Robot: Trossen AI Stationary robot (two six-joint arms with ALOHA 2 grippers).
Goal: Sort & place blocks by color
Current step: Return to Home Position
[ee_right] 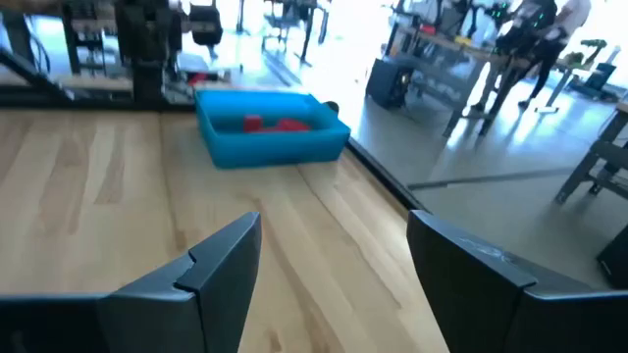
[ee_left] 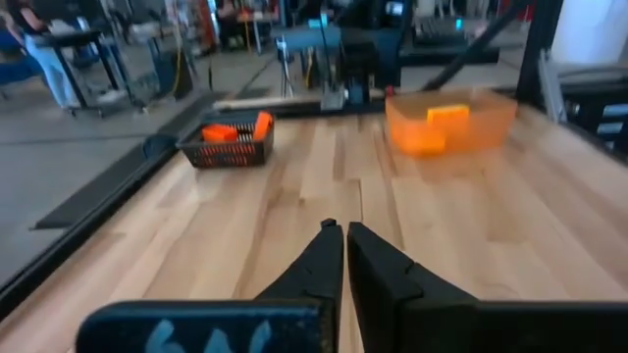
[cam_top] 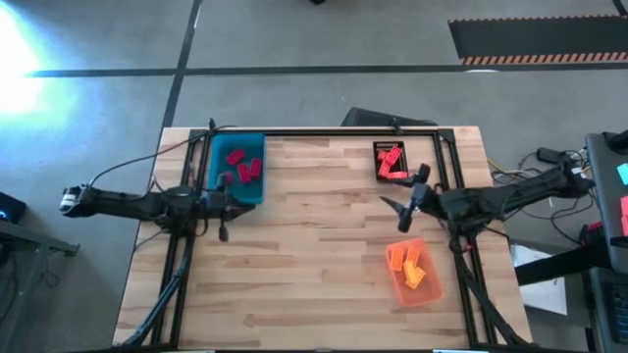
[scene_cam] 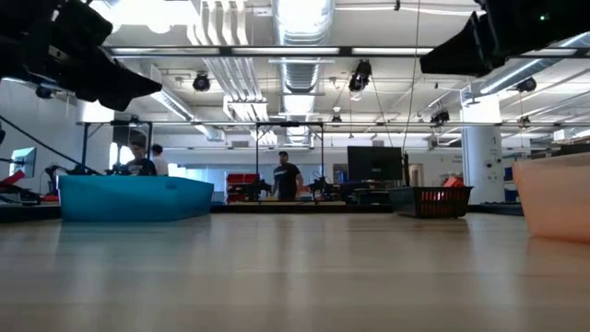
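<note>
Blocks (cam_top: 243,165) are sorted into blue tray (cam_top: 251,192), black tray (cam_top: 376,147) and orange tray (cam_top: 432,294), none left loose; left gripper (ee_left: 339,227) is closed, right gripper (ee_right: 334,222) open

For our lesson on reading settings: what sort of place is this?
Likely a robotics lab in an industrial hall: exposed ceiling ducts, a monitor, and a person standing beyond the wooden table.

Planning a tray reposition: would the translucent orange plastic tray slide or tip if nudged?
The translucent orange plastic tray probably slides, not tips: low, wide, flat on the smooth wooden table. Likely light: thin-looking walls, few small orange-yellow bricks inside.
</note>
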